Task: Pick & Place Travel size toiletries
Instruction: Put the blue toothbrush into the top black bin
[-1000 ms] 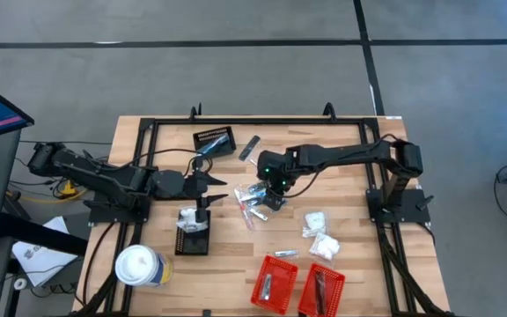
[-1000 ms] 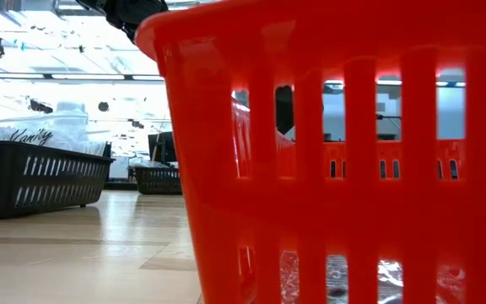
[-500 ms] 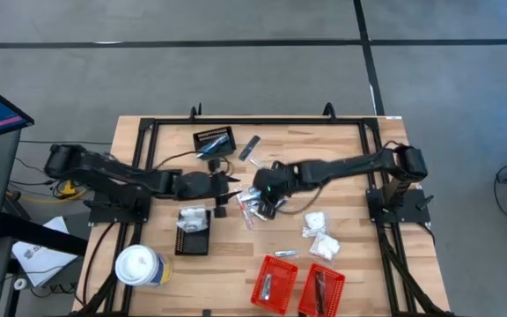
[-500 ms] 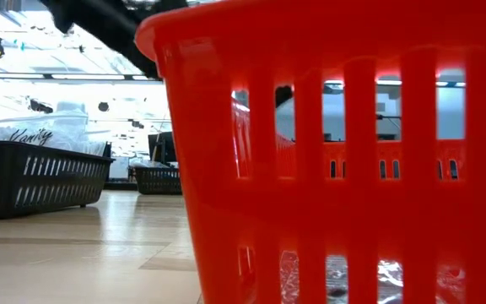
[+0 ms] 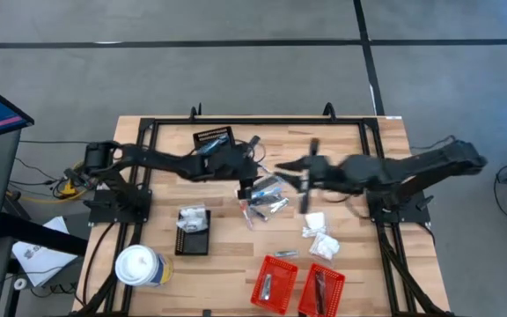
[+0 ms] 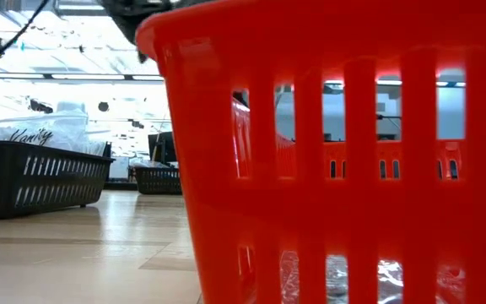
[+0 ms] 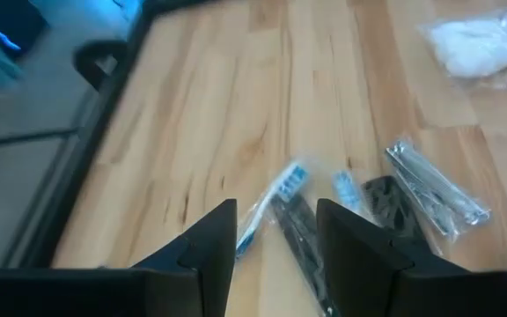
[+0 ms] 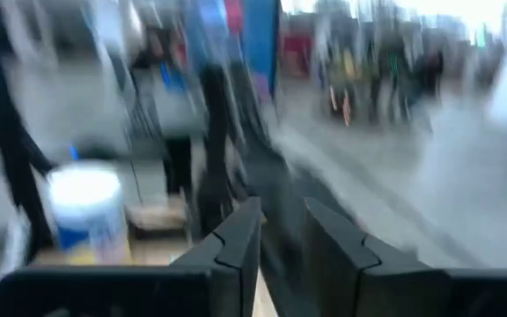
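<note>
While both arms are reached over mid-table, the rear black basket (image 5: 214,141) is taken as ref. The L gripper (image 5: 247,183) is held just front-right of it, fingers (image 7: 208,242) set moderately apart w/ nothing gripped; beyond them a blue-tipped clear packet (image 7: 271,198), a dark stick (image 7: 302,233) and a silvery sachet (image 7: 434,187) are seen on the wood. The heap of toiletries (image 5: 264,201) is spread front-right of the basket, right by the L gripper. White packets (image 5: 319,236) are laid farther front-right, apart from the heap. The R gripper (image 5: 301,180) is raised well right of the basket, past the heap; its fingers (image 8: 236,242) are shown w/ a narrow gap, but whether anything is pinched cannot be told (blur). Two red baskets (image 5: 274,282) are stood far to the front-right.
</note>
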Controlling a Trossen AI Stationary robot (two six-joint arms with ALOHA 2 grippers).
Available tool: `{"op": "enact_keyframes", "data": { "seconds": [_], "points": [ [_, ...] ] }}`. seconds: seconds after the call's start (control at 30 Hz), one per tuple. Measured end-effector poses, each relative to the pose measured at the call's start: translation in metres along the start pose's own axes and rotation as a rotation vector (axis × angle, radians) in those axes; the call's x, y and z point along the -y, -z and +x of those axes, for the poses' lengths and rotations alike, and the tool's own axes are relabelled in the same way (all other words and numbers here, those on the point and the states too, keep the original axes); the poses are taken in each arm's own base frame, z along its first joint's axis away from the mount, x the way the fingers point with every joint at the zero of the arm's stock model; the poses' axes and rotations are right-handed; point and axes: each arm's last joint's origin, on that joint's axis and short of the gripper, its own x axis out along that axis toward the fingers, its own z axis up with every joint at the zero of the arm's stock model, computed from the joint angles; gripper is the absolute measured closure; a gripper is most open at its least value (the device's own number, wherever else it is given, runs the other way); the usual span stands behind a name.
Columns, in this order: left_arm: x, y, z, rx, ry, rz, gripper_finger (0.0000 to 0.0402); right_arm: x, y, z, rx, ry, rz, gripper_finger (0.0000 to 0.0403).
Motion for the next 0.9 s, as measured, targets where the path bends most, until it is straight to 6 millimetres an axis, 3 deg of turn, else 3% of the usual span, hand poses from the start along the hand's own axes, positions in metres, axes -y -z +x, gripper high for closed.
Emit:
{"op": "enact_keyframes", "data": {
  "seconds": [0.17,0.3,0.47,0.67,0.9],
  "points": [
    [-0.024,-0.008,0.01,-0.042,0.045,0.042,0.0252,0.013,0.009,-0.039,0.253,-0.075,0.003,0.0326],
    [-0.042,-0.011,0.017,-0.123,0.117,0.068,0.0252,0.026,0.016,-0.055,0.294,-0.049,0.022,0.0326],
    [-0.062,0.0,0.048,-0.297,0.274,-0.002,0.0252,0.03,0.02,-0.064,0.237,-0.077,0.005,0.0326],
    [-0.063,0.004,0.085,-0.384,0.277,0.064,0.0252,0.029,0.022,-0.065,0.211,-0.092,-0.006,0.0326],
    [-0.045,-0.01,0.09,-0.344,0.281,0.245,0.025,0.03,0.024,-0.066,0.191,-0.092,-0.016,0.0326]
  ]
}}
